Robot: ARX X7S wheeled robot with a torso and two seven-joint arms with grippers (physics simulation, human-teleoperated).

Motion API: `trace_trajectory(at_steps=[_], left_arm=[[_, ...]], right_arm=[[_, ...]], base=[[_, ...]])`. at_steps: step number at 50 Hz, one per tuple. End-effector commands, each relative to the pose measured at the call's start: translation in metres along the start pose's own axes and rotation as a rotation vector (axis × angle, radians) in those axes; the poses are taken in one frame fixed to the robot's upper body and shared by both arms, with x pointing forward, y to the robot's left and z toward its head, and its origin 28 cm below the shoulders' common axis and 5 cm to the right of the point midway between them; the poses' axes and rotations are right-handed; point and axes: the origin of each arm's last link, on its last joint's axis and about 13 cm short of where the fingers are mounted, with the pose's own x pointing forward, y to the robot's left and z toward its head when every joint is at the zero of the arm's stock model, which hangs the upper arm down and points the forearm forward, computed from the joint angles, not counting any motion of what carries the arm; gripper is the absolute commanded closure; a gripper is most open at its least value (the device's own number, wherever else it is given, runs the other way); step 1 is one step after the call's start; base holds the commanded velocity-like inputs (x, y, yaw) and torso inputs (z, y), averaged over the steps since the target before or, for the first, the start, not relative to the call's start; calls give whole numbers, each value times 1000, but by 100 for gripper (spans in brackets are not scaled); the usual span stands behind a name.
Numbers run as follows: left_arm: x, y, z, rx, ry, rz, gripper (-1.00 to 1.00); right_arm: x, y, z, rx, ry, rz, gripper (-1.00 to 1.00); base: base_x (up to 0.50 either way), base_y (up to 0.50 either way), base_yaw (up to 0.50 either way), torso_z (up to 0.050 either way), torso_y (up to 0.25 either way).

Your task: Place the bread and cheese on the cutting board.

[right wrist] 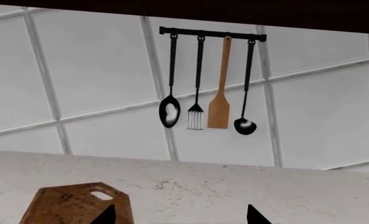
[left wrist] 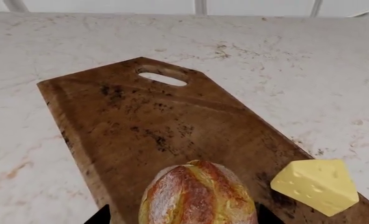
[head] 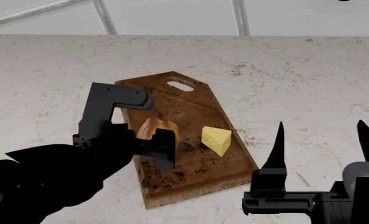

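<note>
The cutting board [head: 194, 105] lies on the marble counter, handle hole at the far end; it also shows in the left wrist view [left wrist: 141, 116] and the right wrist view [right wrist: 66, 203]. The bread [left wrist: 197, 193] rests on the board between the jaws of my left gripper [left wrist: 183, 215], which is open, with a gap at one side. In the head view the left gripper [head: 159, 140] hides part of the bread [head: 153, 127]. The cheese [head: 217, 140] sits on the board by its right edge and also shows in the left wrist view [left wrist: 316, 185]. My right gripper [head: 320, 128] is open, empty and points forward.
The pale marble counter [head: 309, 79] runs back to a white tiled wall [head: 172, 16]. In the right wrist view a black rail [right wrist: 212, 34] on the wall carries a spoon, a fork, a wooden spatula and a ladle.
</note>
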Motion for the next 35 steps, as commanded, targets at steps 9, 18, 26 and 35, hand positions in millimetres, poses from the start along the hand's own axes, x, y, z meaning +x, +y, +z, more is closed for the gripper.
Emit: trace_trajectory(at_steps=[9,18,26,35], left_arm=[[-14,-5,10,21,-50,-11,-100],[-34,-10,26,5,-131,-29,-100],[-55,-7,31,1,-234,9,-100],[-89,-5,21,21,-375,26,-100]], right_arm=[[-1,1,1,0,1,8,-100],[-2,0,1,3,-2,7,-100],[-1,2,2,-2,-7,12,-100],[1,5,3,-12,-11,19,-100]], base=[[0,0,0,0,0],[0,0,0,0,0],[0,0,0,0,0],[0,0,0,0,0]])
